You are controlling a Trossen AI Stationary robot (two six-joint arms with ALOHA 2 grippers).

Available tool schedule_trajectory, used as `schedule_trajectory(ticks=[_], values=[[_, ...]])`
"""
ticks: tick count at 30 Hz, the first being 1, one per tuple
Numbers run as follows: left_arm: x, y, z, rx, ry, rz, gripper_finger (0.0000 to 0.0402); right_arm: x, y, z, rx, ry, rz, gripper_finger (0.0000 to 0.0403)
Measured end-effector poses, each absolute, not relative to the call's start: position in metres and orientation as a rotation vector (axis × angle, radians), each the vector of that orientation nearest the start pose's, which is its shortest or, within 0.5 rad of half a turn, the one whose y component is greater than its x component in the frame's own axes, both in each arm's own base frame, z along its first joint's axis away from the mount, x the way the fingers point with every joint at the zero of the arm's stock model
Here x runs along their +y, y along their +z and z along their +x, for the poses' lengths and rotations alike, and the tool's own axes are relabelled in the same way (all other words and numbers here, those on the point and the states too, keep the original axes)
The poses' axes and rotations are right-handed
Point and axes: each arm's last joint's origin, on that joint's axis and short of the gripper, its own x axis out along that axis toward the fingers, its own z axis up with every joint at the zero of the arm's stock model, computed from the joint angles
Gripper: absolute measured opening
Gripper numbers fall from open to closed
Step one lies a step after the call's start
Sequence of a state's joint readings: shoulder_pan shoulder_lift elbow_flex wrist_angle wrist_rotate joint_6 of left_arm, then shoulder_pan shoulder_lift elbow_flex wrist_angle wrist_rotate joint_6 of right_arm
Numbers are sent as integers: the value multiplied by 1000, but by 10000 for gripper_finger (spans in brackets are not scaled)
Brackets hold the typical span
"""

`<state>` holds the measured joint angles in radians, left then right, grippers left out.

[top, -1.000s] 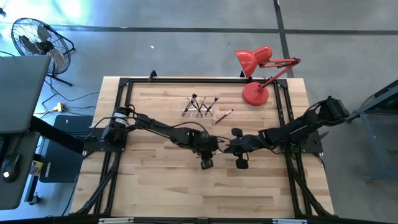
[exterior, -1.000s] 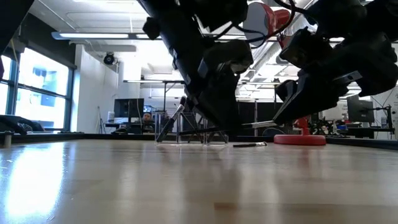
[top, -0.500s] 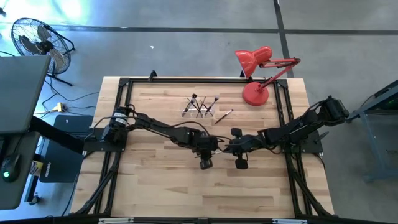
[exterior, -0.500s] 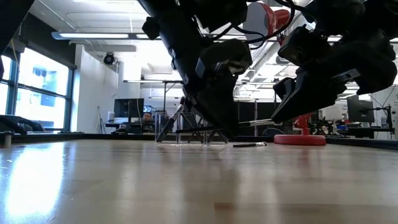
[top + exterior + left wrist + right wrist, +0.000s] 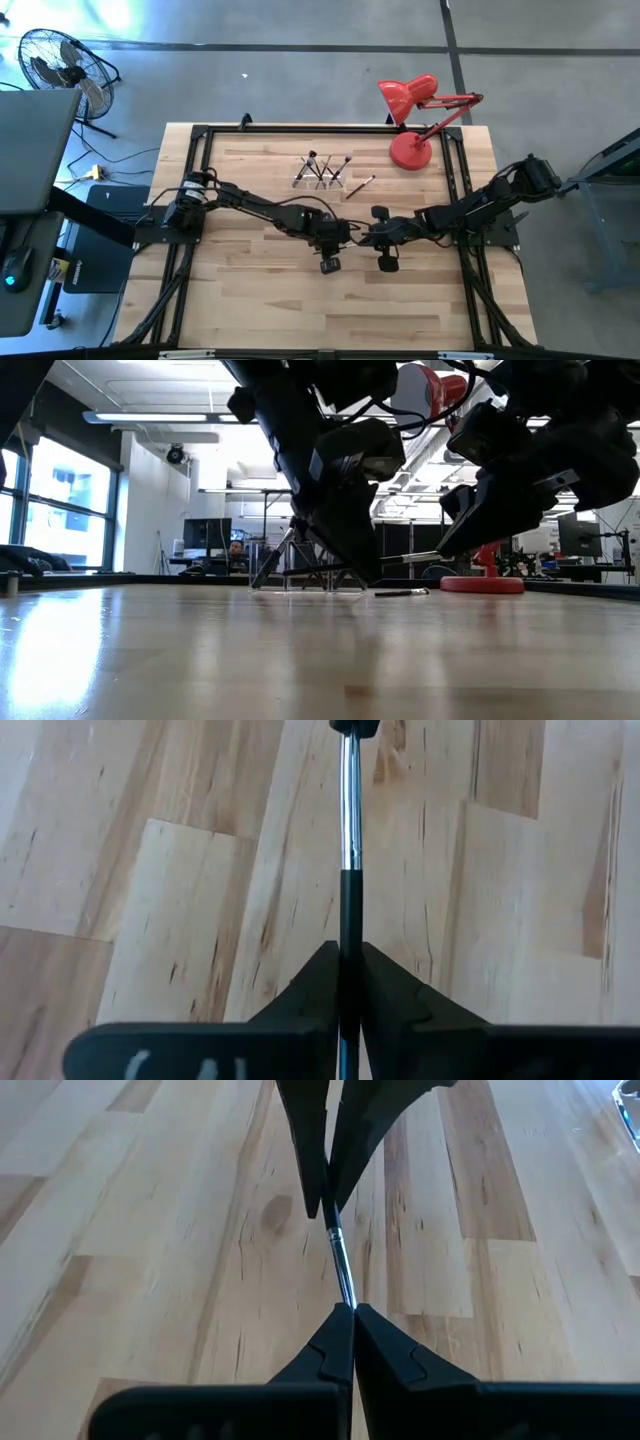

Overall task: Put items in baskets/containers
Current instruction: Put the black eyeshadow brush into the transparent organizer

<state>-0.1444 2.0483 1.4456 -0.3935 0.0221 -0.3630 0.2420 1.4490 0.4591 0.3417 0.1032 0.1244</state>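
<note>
We find the left hand (image 5: 340, 982) at mid-table, its fingers (image 5: 300, 995) pressed together on the dark handle of a makeup brush (image 5: 347, 830), which runs straight out from the fingertips with its silvery ferrule beyond them. The right hand (image 5: 343, 1330) faces it from the opposite side, and its fingers (image 5: 385, 1345) are likewise pinched on the same brush at the ferrule end; in the right wrist view the left hand's dark fingers close on the far part of the shaft. From above, the left hand (image 5: 345, 236) and the right hand (image 5: 368, 238) meet near the middle of the wooden table (image 5: 250, 300), fingertips just apart, with the brush spanning between them and clear of the surface; the low view shows it held level above the table (image 5: 300, 650). Farther toward the table's far edge stands the clear plastic holder (image 5: 322, 176), with several dark-handled brushes (image 5: 320, 166) leaning crossed inside it. One further brush (image 5: 361, 185) lies flat on the table just beside the holder, toward the red desk lamp (image 5: 412, 100), whose round base rests near the far right corner. In the low view the holder (image 5: 305, 578) and the loose brush (image 5: 401, 593) appear behind the hands. A floor fan (image 5: 60, 65) stands off the table at the far left.
</note>
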Motion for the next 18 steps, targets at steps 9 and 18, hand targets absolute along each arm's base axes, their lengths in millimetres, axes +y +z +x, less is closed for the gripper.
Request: schedule_trajectory(ticks=[9, 18], values=[[-62, 167, 425, 1014, 33, -273, 12, 56, 136, 244, 631, 41, 48, 23], [-60, 163, 414, 1124, 110, -303, 12, 53, 153, 230, 659, 40, 56, 70]])
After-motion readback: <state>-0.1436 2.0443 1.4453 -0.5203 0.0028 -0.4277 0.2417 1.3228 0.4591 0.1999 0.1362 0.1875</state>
